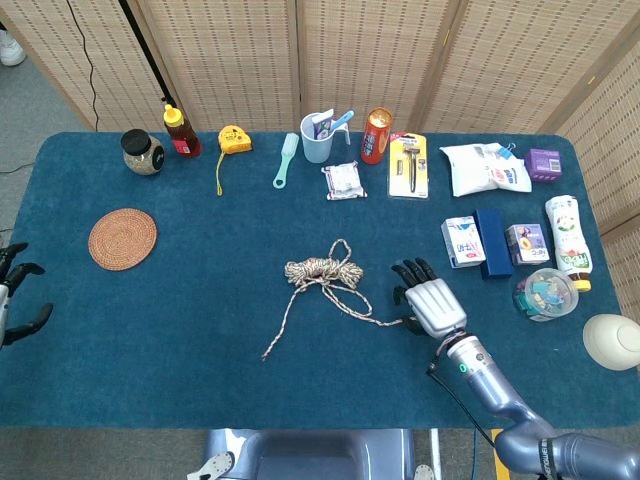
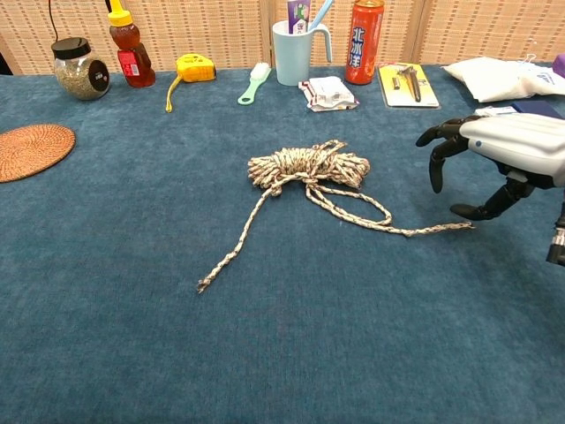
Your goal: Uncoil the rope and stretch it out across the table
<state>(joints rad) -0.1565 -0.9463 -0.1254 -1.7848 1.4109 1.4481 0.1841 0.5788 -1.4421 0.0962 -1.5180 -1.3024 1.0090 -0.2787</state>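
Observation:
The rope lies coiled in a bundle at the table's middle. One loose tail runs toward the near left. The other tail loops and ends at the right. My right hand hovers just above that right end, fingers spread and curved down, holding nothing. The thumb tip sits close to the rope's end without clearly touching it. My left hand shows only at the far left edge of the head view, fingers apart and empty, far from the rope.
A woven coaster lies left. Along the back stand a jar, honey bottle, tape measure, brush, cup, can and razor pack. Small boxes, a bottle and containers crowd the right side.

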